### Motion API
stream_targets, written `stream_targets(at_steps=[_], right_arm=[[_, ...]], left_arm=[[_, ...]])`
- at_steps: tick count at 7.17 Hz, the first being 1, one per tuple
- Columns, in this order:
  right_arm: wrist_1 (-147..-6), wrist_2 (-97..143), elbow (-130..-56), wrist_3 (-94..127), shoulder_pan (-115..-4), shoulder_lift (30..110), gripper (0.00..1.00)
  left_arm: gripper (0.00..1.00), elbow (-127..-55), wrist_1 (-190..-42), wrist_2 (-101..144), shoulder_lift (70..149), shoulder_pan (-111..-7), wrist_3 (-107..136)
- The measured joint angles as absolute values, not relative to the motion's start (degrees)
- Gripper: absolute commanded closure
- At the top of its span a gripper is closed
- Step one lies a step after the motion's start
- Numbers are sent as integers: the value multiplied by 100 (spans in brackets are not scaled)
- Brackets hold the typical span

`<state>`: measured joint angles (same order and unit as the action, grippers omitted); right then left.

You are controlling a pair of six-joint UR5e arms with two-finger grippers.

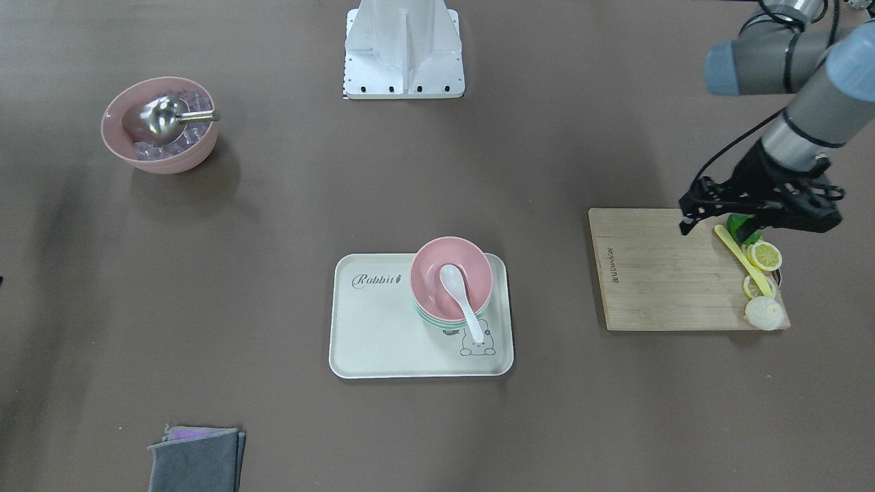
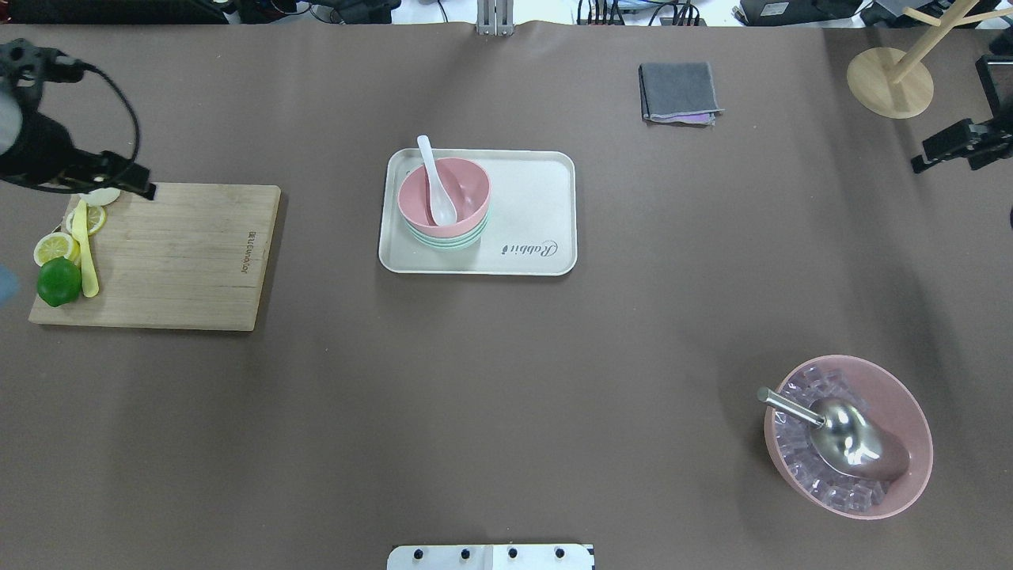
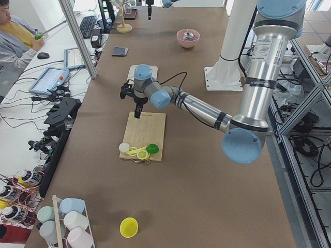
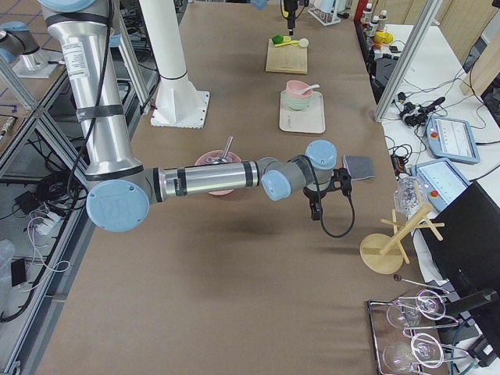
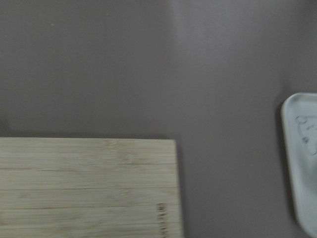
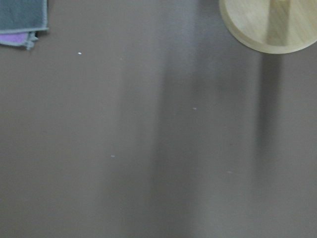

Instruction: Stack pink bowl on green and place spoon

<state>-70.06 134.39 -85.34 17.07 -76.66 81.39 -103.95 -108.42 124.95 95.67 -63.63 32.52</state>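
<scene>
A pink bowl (image 1: pixel 472 270) (image 2: pixel 467 186) sits nested on a green bowl (image 1: pixel 427 316) (image 2: pixel 443 237) on a cream tray (image 1: pixel 369 328) (image 2: pixel 530 206). A white spoon (image 1: pixel 459 290) (image 2: pixel 435 182) lies in the pink bowl with its handle over the rim. My left gripper (image 1: pixel 690 205) (image 2: pixel 134 184) hovers over the far corner of the cutting board (image 1: pixel 656 273), looks open and holds nothing. My right gripper (image 2: pixel 922 154) is at the table's far right, looks open and is empty. The left wrist view shows only the board (image 5: pixel 84 188) and the tray's edge (image 5: pixel 302 163).
A second pink bowl (image 1: pixel 198 154) (image 2: pixel 910 412) with ice cubes and a metal scoop stands near the robot's right. A folded grey cloth (image 1: pixel 195 461) (image 2: pixel 679 91) lies at the far edge. The cutting board carries a lime (image 2: pixel 59 281), lemon slices and a yellow knife. A wooden stand (image 2: pixel 890 79) is far right.
</scene>
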Motion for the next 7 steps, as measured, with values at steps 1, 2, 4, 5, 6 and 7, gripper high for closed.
stream_targets(at_steps=[1, 2, 4, 5, 6, 7], right_arm=[[-7008, 13383, -8280, 913, -7998, 8288, 0], [-7007, 13376, -8087, 424, -8224, 8353, 0], [-6976, 13370, -7946, 116, -8382, 8409, 0], [-6956, 13352, -7936, 89, -8396, 8438, 0], [-6938, 13323, -7937, 79, -8399, 8467, 0], [-6928, 13283, -7945, 80, -8401, 8488, 0]], left_arm=[[2, -10428, -10841, 12557, 9079, -6781, 2339], [2, -10380, -10828, 12691, 8727, -7169, 1722], [2, -10056, -10798, 13012, 8415, -7910, 716], [2, -9949, -10798, 13073, 8381, -8069, 487], [2, -9871, -10811, 13090, 8379, -8119, 409], [2, -9833, -10904, 13085, 8380, -8135, 377]])
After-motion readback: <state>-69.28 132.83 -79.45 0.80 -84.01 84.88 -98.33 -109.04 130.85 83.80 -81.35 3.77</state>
